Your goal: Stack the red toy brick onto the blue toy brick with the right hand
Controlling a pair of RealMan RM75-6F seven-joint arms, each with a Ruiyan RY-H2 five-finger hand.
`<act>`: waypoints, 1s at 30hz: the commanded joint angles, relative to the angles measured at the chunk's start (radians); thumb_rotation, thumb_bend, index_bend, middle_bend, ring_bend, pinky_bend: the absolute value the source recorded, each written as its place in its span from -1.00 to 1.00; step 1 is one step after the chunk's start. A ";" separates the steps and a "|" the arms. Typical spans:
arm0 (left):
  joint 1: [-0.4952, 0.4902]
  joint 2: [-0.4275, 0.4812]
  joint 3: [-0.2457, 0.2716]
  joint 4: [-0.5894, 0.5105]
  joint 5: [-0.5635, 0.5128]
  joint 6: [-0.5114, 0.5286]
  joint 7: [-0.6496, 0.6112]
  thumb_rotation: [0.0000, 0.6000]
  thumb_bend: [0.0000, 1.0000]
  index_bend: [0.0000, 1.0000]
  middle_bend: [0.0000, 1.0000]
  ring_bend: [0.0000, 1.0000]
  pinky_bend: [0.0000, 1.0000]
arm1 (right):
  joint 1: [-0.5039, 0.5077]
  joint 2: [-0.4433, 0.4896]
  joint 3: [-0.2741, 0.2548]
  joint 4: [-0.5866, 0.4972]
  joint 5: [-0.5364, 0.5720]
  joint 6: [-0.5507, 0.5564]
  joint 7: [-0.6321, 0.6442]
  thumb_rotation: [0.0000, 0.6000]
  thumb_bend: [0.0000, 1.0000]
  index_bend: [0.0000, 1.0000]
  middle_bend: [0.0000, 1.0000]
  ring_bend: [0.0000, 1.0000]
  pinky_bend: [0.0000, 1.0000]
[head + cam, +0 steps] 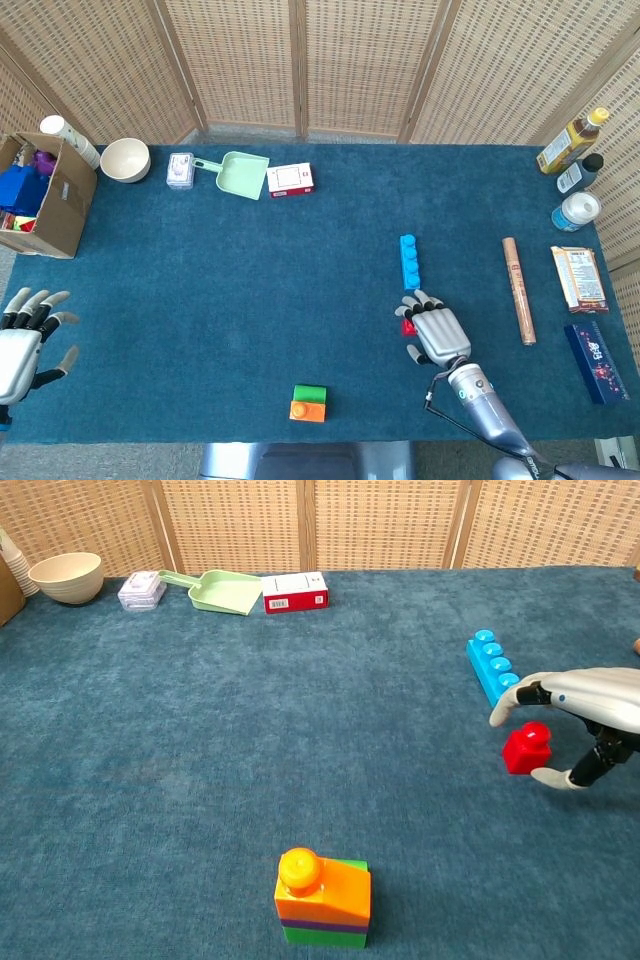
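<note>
The small red brick (526,748) stands on the blue cloth just below the long blue brick (492,668), which lies flat with its studs up. In the head view the red brick (408,326) is partly covered by my right hand (436,329). That hand (580,715) arches over the red brick, fingers apart above it and thumb low at its right side, not closed on it. The blue brick (408,260) lies just beyond the fingertips. My left hand (22,345) hovers at the table's near left corner, fingers spread, holding nothing.
An orange-and-green brick stack (322,898) stands near the front middle. A cardboard box (45,198), bowl (125,159), green scoop (240,173) and red-white box (290,179) line the far left. A brown stick (517,289), snack packs (579,278) and bottles (570,140) sit on the right.
</note>
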 commanded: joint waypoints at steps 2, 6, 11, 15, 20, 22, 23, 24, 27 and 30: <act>-0.001 -0.002 0.000 0.003 -0.002 -0.002 -0.002 0.89 -0.17 -0.26 -0.63 -0.72 -1.00 | 0.007 -0.008 0.001 0.010 0.012 0.000 -0.001 0.90 -0.30 -0.52 -0.69 -0.91 -0.62; -0.003 -0.004 -0.001 0.009 -0.005 -0.007 -0.006 0.90 -0.17 -0.26 -0.63 -0.72 -1.00 | 0.016 -0.018 0.000 0.026 0.028 -0.007 -0.005 0.90 -0.30 -0.48 -0.69 -0.91 -0.62; -0.004 -0.007 -0.001 0.017 -0.009 -0.011 -0.010 0.89 -0.17 -0.26 -0.63 -0.72 -1.00 | 0.026 -0.031 0.002 0.047 0.045 -0.012 -0.006 0.90 -0.31 -0.42 -0.69 -0.90 -0.62; -0.004 -0.009 -0.002 0.022 -0.011 -0.010 -0.015 0.90 -0.17 -0.26 -0.63 -0.72 -1.00 | 0.034 -0.040 0.005 0.060 0.055 -0.013 -0.004 0.91 -0.31 -0.39 -0.69 -0.90 -0.62; -0.003 -0.013 -0.001 0.030 -0.013 -0.010 -0.023 0.90 -0.17 -0.26 -0.63 -0.72 -1.00 | 0.042 -0.049 0.006 0.071 0.069 -0.016 -0.004 1.00 -0.33 -0.31 -0.69 -0.90 -0.62; -0.002 -0.014 -0.001 0.034 -0.015 -0.011 -0.027 0.89 -0.17 -0.26 -0.63 -0.72 -1.00 | 0.046 -0.051 0.008 0.074 0.076 -0.016 -0.006 1.00 -0.34 -0.28 -0.69 -0.89 -0.62; -0.002 -0.014 -0.001 0.037 -0.015 -0.011 -0.029 0.88 -0.17 -0.26 -0.63 -0.72 -1.00 | 0.048 -0.052 0.009 0.075 0.080 -0.016 -0.008 1.00 -0.35 -0.27 -0.69 -0.89 -0.62; -0.002 -0.014 -0.001 0.039 -0.017 -0.011 -0.030 0.89 -0.17 -0.26 -0.63 -0.72 -1.00 | 0.050 -0.053 0.009 0.075 0.082 -0.016 -0.010 1.00 -0.35 -0.26 -0.69 -0.89 -0.62; -0.001 -0.016 -0.002 0.044 -0.019 -0.012 -0.037 0.89 -0.17 -0.26 -0.63 -0.72 -1.00 | 0.056 -0.057 0.009 0.075 0.091 -0.015 -0.017 1.00 -0.36 -0.25 -0.69 -0.89 -0.62; -0.002 -0.018 -0.001 0.049 -0.020 -0.013 -0.042 0.88 -0.17 -0.26 -0.63 -0.72 -1.00 | 0.062 -0.058 0.009 0.074 0.100 -0.015 -0.023 1.00 -0.36 -0.25 -0.69 -0.89 -0.62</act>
